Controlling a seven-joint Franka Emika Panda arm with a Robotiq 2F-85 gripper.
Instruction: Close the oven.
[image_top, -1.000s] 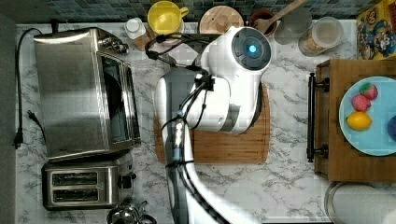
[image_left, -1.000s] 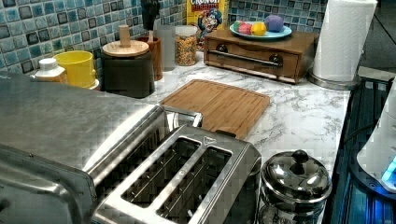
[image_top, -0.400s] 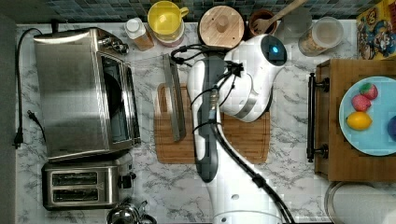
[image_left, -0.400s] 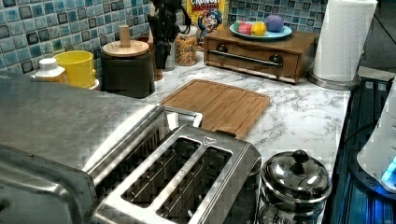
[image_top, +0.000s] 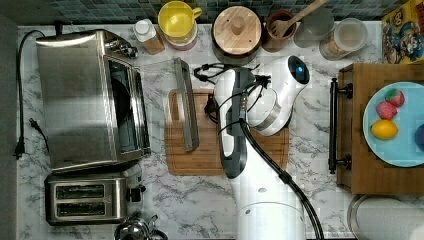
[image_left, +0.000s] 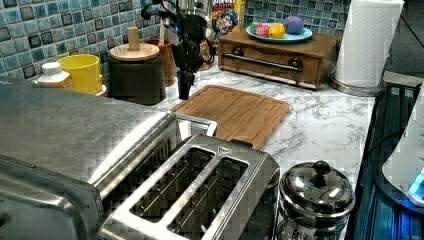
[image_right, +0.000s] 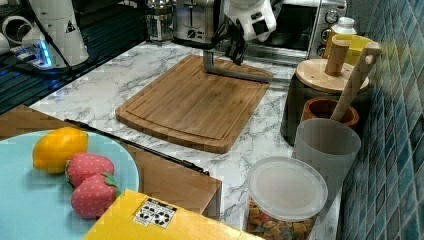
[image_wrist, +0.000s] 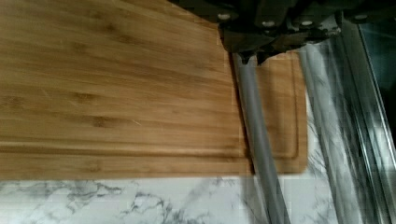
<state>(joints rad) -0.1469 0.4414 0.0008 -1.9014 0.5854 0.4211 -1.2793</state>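
One second on, the arm is hanging over the bamboo board (image_top: 225, 150), its fingers (image_right: 235, 52) now closed beside the handle (image_top: 184, 102) of the oven (image_top: 85, 100), whose door is lying fully open at the top view's left; lifting appears next.

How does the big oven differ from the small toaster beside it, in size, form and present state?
The oven is much larger and boxy; the toaster is smaller and low. The oven has a glass door, now folded down open with its bar handle over the cutting board; the toaster has two open top slots, both empty. Both are brushed steel and stand on the marble counter.
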